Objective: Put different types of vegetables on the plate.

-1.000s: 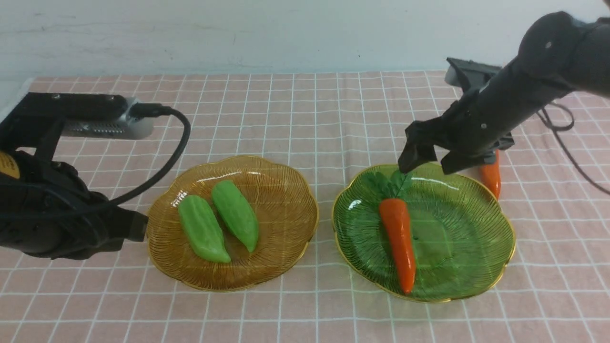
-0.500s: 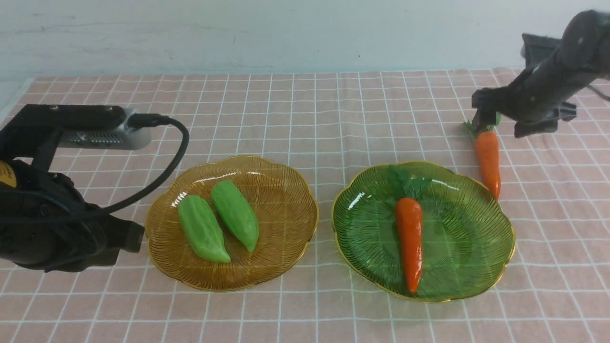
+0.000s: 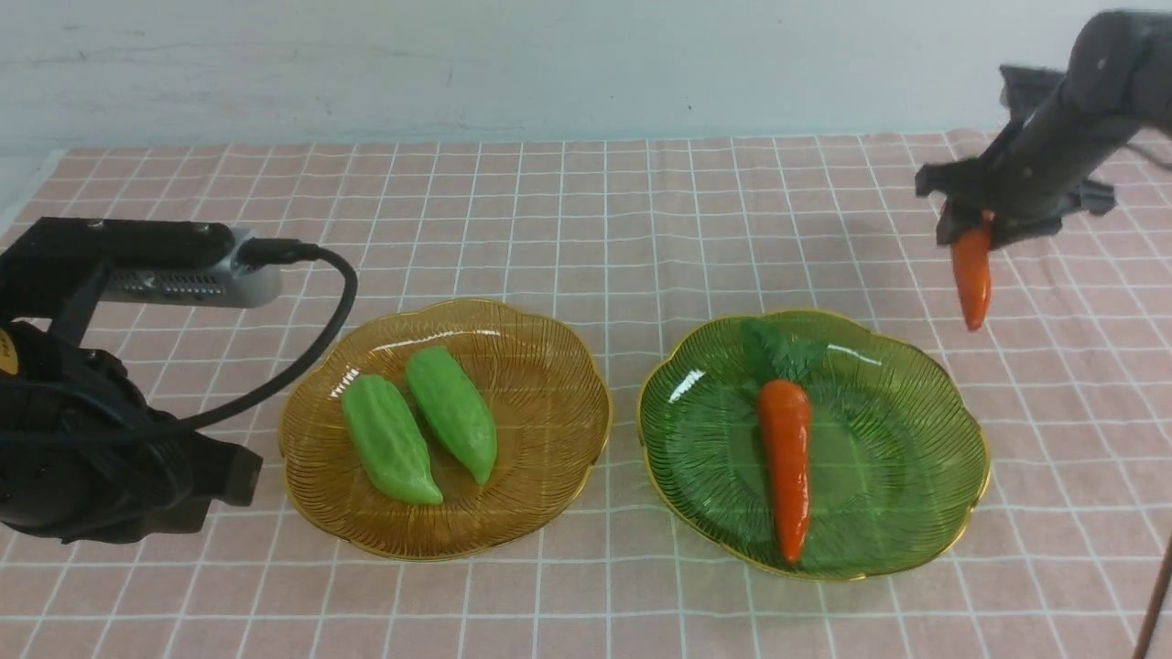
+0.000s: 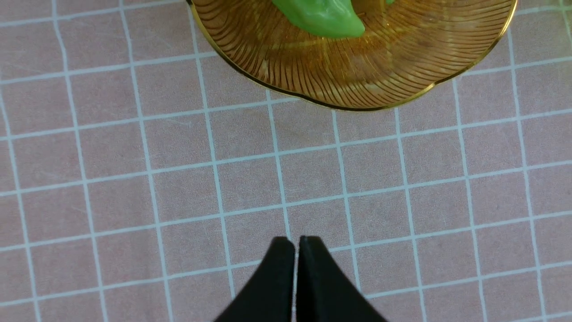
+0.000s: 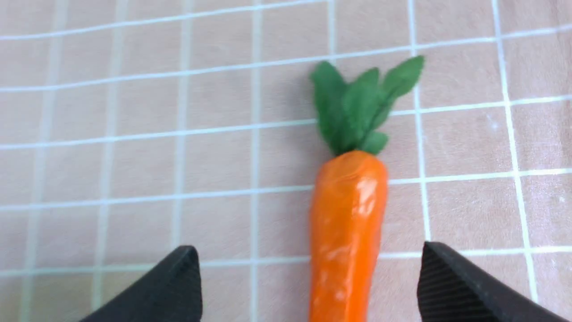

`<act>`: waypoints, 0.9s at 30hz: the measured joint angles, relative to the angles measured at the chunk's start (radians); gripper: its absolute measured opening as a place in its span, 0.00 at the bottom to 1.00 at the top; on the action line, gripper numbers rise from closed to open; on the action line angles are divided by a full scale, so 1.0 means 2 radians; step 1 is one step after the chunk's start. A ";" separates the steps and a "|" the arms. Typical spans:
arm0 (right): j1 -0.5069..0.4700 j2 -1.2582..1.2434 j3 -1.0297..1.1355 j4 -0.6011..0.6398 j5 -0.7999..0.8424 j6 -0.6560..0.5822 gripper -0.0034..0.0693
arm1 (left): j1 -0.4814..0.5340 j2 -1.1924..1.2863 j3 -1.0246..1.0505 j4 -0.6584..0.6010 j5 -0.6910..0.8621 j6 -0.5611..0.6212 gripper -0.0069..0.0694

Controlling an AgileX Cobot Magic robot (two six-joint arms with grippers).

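One orange carrot [image 3: 971,275] is at the far right of the cloth, its leafy top covered by my right gripper [image 3: 969,222]. In the right wrist view that carrot [image 5: 346,223] runs between the jaws of the right gripper [image 5: 307,246], which stand open with a gap on each side. A second carrot [image 3: 786,458] lies in the green plate [image 3: 897,439]. Two light green gourds [image 3: 389,450] [image 3: 453,412] lie side by side in the amber plate [image 3: 568,366]. My left gripper [image 4: 297,239] is shut and empty over bare cloth, short of the amber plate [image 4: 380,76].
The pink checked cloth [image 3: 604,210] covers the table up to a pale wall at the back. The left arm's body and its cable [image 3: 92,458] sit at the front left, beside the amber plate. The two plates stand close together in the middle.
My right arm left the green plate, swung back to the far right and came down over the loose carrot, jaws narrowing. The plate's carrot straightened. The loose carrot shows higher and farther right.
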 joint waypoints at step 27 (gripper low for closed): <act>0.105 -0.157 0.299 0.026 0.039 -0.021 0.50 | 0.000 -0.030 0.000 0.008 -0.003 0.002 0.09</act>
